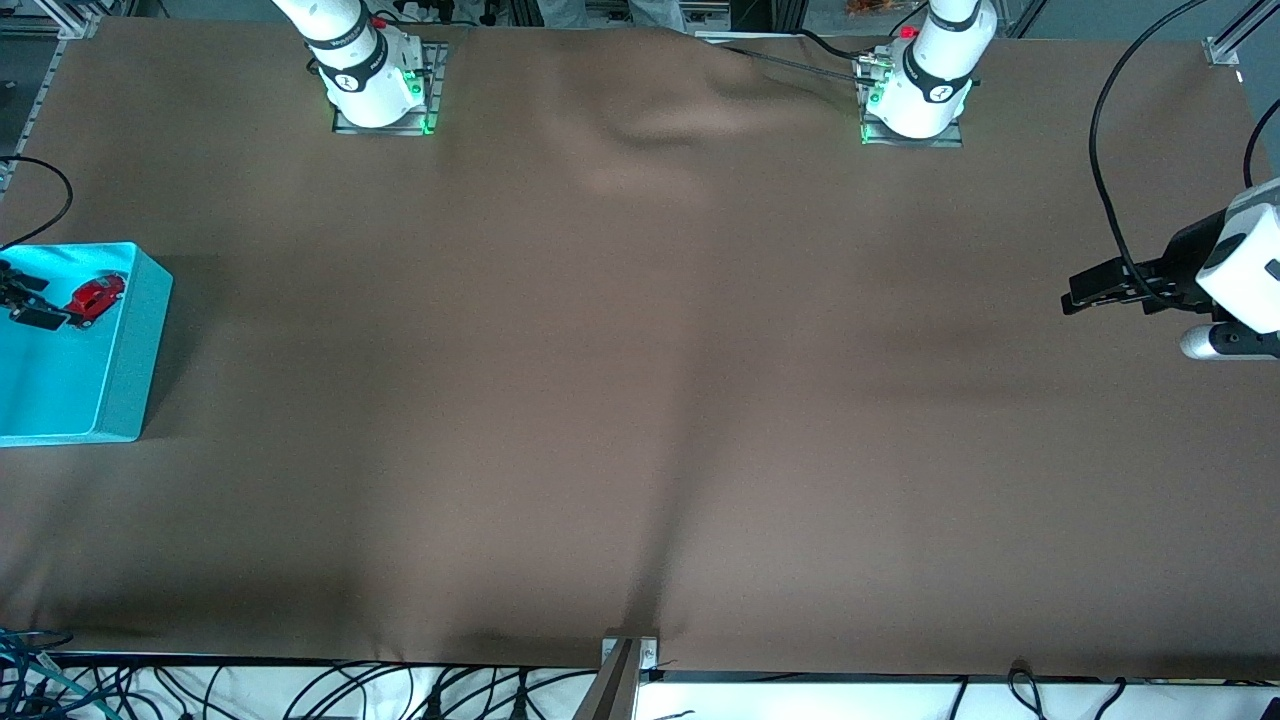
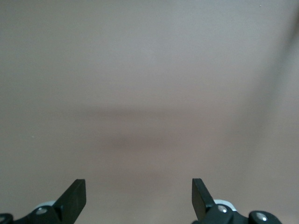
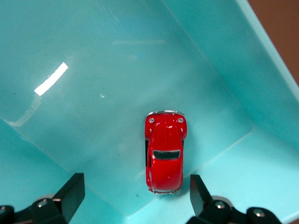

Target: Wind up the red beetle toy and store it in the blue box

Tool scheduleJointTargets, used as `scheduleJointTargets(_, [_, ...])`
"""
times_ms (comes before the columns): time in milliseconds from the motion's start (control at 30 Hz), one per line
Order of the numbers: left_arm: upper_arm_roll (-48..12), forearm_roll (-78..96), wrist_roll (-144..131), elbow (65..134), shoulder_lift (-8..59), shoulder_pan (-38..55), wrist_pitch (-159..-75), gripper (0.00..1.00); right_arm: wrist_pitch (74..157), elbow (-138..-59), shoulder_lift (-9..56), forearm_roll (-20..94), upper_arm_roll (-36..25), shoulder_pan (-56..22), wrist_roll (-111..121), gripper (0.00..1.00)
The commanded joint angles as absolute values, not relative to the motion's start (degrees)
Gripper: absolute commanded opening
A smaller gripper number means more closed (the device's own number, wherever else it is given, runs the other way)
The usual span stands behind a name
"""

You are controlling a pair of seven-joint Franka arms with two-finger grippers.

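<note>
Brown cloth covers the whole table [image 1: 640,400], rumpled near the robot bases. At the right arm's end we see the large bright cyan open-top plastic box [image 1: 120,400] with the tiny glossy red beetle-shaped toy car [image 1: 96,296] resting on its floor. Our right gripper [image 3: 135,196] hangs over the box with jaws spread wide, holding nothing, the car just below them. We judge the risk small: a finger could clip the car or the box wall on the way out. Our left gripper [image 1: 1085,290] waits over bare cloth, jaws open and empty.
</note>
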State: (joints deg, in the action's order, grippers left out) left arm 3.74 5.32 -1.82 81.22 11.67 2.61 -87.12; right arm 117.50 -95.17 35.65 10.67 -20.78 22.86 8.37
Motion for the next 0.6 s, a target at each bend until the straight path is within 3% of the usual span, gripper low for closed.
scheduleJointTargets(0, [4.2, 6.8, -1.5, 80.8, 11.3, 2.8, -87.0, 1.0, 114.1, -95.0, 33.0, 8.6, -20.2, 23.4, 6.6, 1.0])
scheduleJointTargets(567, [4.2, 6.8, -1.6, 80.8, 11.3, 2.8, -87.0, 1.0, 106.1, -95.0, 27.9, 6.5, -20.7, 23.3, 6.5, 1.0])
